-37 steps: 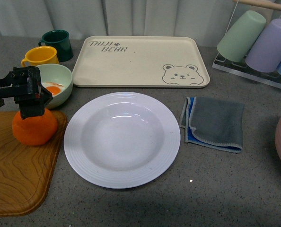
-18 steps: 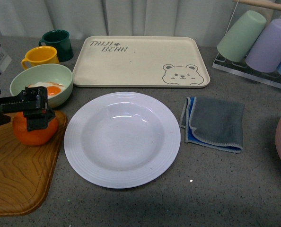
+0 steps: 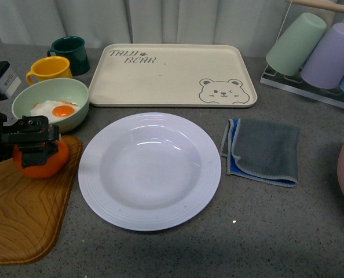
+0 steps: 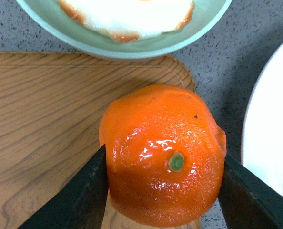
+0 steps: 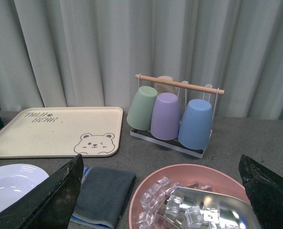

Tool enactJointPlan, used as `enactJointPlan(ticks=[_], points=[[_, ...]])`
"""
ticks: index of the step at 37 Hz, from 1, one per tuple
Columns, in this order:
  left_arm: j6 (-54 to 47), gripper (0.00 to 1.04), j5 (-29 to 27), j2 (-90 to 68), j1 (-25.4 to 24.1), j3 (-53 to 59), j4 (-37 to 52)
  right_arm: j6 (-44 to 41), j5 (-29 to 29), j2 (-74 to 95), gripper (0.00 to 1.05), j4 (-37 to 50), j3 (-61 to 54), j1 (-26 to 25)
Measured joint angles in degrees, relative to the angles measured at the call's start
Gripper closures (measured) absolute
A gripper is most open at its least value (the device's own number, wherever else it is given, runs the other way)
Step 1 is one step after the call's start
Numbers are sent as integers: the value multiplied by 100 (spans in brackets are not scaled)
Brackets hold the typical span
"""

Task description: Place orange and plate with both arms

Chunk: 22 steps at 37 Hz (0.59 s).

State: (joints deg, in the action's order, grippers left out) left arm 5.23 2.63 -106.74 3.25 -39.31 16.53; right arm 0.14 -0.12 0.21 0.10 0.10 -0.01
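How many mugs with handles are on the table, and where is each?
2. The yellow mug stands just behind the pale green bowl; the dark green mug is behind it, left of the bear tray. None appears hidden.

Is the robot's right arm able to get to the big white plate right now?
Probably yes. The plate sits bare, with nothing on or over it, and the right gripper is open and empty. The grey cloth beside the plate lies flat.

The green bowl (image 3: 79,114) crowds my left tool (image 3: 37,152) and its gripped orange (image 3: 51,162) from behind; rightward, the plate (image 3: 150,171) lies low and open.
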Motion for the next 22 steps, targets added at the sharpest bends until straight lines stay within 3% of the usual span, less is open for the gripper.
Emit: enactJointPlan(ticks=[4,12,22], points=[[42,53,42,358,201,11,-59,0,0,0,9,0,0,0],[37,55,107,907,960,-2,-52,0,0,0,9,0,0,0],[15,56,-160,66,2140,-476,76,0,0,0,9,0,0,0]])
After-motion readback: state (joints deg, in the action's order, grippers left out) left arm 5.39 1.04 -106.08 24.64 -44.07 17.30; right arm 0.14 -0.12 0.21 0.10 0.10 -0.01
